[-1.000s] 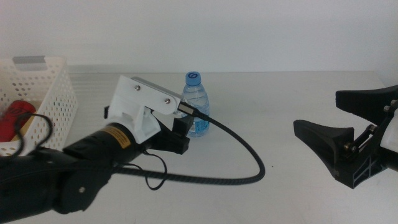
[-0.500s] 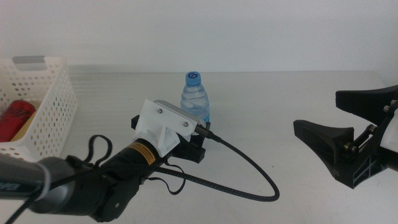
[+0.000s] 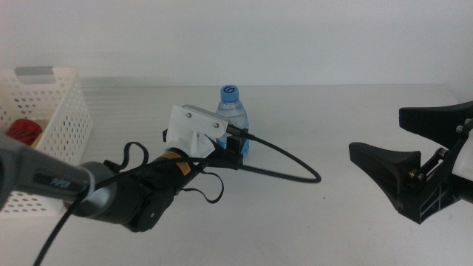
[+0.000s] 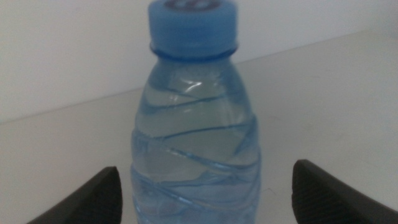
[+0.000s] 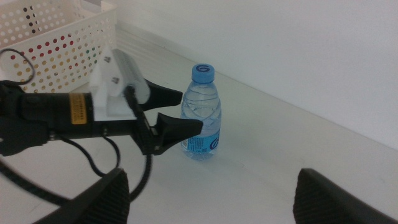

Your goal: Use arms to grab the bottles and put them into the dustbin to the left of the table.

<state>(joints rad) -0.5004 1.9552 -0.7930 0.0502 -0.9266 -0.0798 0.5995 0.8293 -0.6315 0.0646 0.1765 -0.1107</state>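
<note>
A small clear water bottle (image 3: 231, 109) with a blue cap stands upright mid-table. My left gripper (image 3: 233, 150) is open right in front of it. In the left wrist view the bottle (image 4: 196, 137) sits centred between the two jaws of the left gripper (image 4: 205, 200), with a gap on each side. The right wrist view shows the same bottle (image 5: 203, 115) with the left gripper (image 5: 191, 111) reaching up to it. My right gripper (image 3: 378, 131) waits open at the right edge, holding nothing. The white perforated dustbin (image 3: 55, 111) stands at the left with a red can (image 3: 22, 131) inside.
The left arm's thick black cable (image 3: 295, 168) loops across the white table (image 3: 332, 229) to the right of the bottle. The dustbin (image 5: 56, 28) also appears in the right wrist view, beyond the left arm.
The left arm has come down and slightly to the right. Its open gripper now reaches the bottle. The cable loop has shifted with it. The right arm has not moved.
</note>
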